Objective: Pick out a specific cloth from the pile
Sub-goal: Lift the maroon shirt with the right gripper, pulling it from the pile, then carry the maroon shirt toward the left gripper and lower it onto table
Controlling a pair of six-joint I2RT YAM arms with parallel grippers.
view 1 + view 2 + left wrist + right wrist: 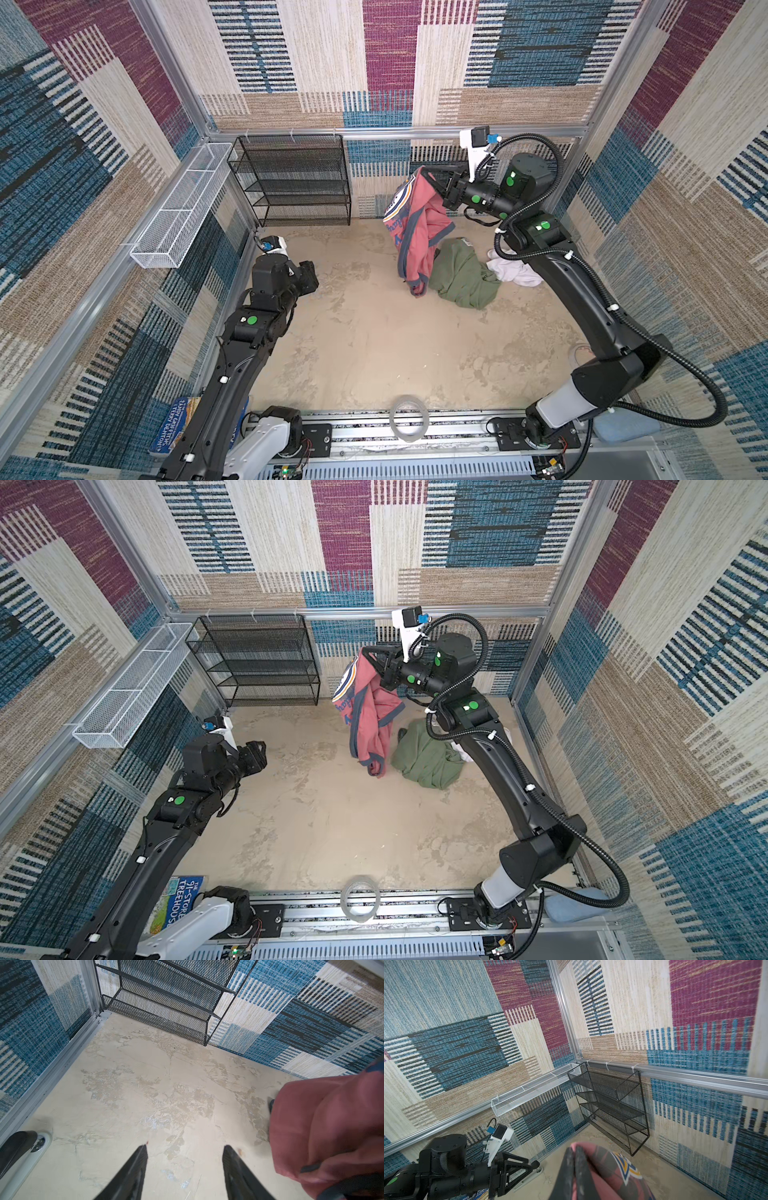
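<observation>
Salmon-red with navy trim, the shirt [419, 237] hangs in the air from the right gripper [424, 171], which is pinched tight on a fold at its top; the right wrist view shows the two fingers [569, 1167] pressed flat together with red fabric and part of the white, orange and navy print bunched beside them. The shirt drapes down in long folds, and its lowest end comes down close to the bench [353, 345], though whether it touches cannot be told. Just beside that hanging end lies the pile [478, 276]: an olive green garment [461, 278] crumpled on the bench, with a white garment [515, 272] at its far side, partly behind the right arm. The left gripper [309, 277] hovers over the bare bench near the left wall, well apart from the clothes, its jaws spread and holding nothing. A black mesh rack [295, 178] stands against the back wall.
</observation>
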